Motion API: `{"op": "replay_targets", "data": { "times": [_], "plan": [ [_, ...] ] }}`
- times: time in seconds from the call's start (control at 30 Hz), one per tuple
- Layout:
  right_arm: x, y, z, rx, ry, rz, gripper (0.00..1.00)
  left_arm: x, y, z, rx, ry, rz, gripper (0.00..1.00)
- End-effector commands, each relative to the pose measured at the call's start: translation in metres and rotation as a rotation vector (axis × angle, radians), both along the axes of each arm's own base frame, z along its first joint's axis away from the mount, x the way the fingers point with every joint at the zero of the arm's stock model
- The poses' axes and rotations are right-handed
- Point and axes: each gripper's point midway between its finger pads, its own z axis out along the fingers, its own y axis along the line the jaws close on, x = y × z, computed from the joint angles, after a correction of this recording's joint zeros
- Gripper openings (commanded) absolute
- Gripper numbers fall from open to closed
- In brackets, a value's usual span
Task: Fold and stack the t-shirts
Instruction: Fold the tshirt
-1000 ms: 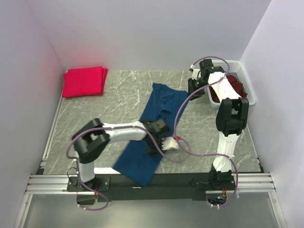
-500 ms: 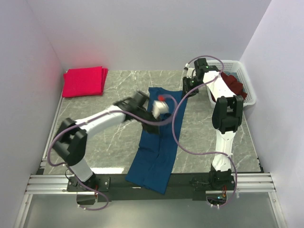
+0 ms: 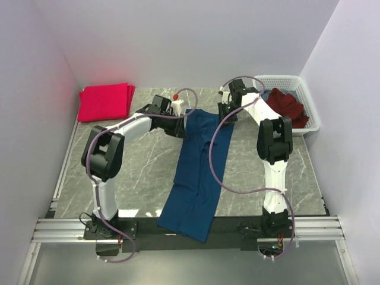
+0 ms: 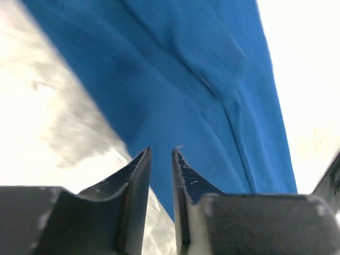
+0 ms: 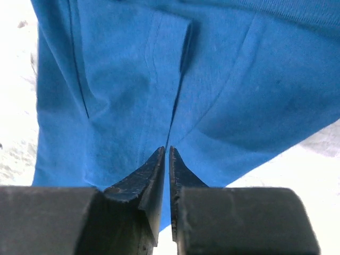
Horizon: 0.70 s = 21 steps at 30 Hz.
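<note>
A navy blue t-shirt [image 3: 199,172] lies stretched out in a long strip from the table's far middle to the near edge, where its end hangs over. My left gripper [image 3: 180,111] [image 4: 160,150] is at the shirt's far left corner, low over the cloth edge [image 4: 202,79], open by a narrow gap with nothing between the fingers. My right gripper [image 3: 225,114] [image 5: 166,149] sits on the far right corner, its jaws shut with nothing between them. Folded pinkish-red t-shirts [image 3: 105,102] are stacked at the far left. A maroon t-shirt [image 3: 289,107] lies in the basket.
A white lattice basket [image 3: 297,79] stands at the far right, close beside the right arm. White walls close in the left, back and right sides. A metal rail [image 3: 190,228] runs along the near edge under the hanging cloth.
The left gripper swept from the near part of the shirt up to its far left corner, and the shirt went from bent to straight. The right gripper shifted left and its jaws closed.
</note>
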Motion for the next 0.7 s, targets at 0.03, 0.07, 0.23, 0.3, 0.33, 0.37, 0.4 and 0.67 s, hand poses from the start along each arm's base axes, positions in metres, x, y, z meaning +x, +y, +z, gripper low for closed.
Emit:
{"op": "replay_targets", "data": {
  "times": [0.03,0.07,0.23,0.3,0.33,0.37,0.4,0.67],
  "plan": [
    [0.024,0.007,0.024,0.047,-0.114,-0.017,0.16,0.064,-0.007,0.036,-0.067,-0.107,0.156,0.31],
    [0.026,0.008,0.025,0.051,-0.119,-0.016,0.16,0.075,-0.007,0.041,-0.079,-0.127,0.177,0.32],
    [0.031,0.012,0.022,0.07,-0.119,-0.014,0.16,0.12,-0.022,0.056,-0.109,-0.191,0.21,0.4],
    [0.032,0.015,0.022,0.092,-0.125,-0.018,0.17,0.134,-0.028,0.065,-0.132,-0.205,0.229,0.44],
    [0.031,0.015,0.022,0.095,-0.123,-0.026,0.17,0.137,-0.031,0.055,-0.129,-0.19,0.235,0.45],
    [0.032,0.018,0.024,0.107,-0.128,-0.028,0.18,0.143,-0.031,0.053,-0.127,-0.193,0.256,0.49],
    [0.031,0.017,0.024,0.114,-0.126,-0.03,0.18,0.149,-0.034,0.058,-0.14,-0.211,0.26,0.52],
    [0.023,0.023,0.028,0.158,-0.112,-0.03,0.18,0.165,-0.051,0.042,-0.105,-0.272,0.298,0.52]
  ]
}}
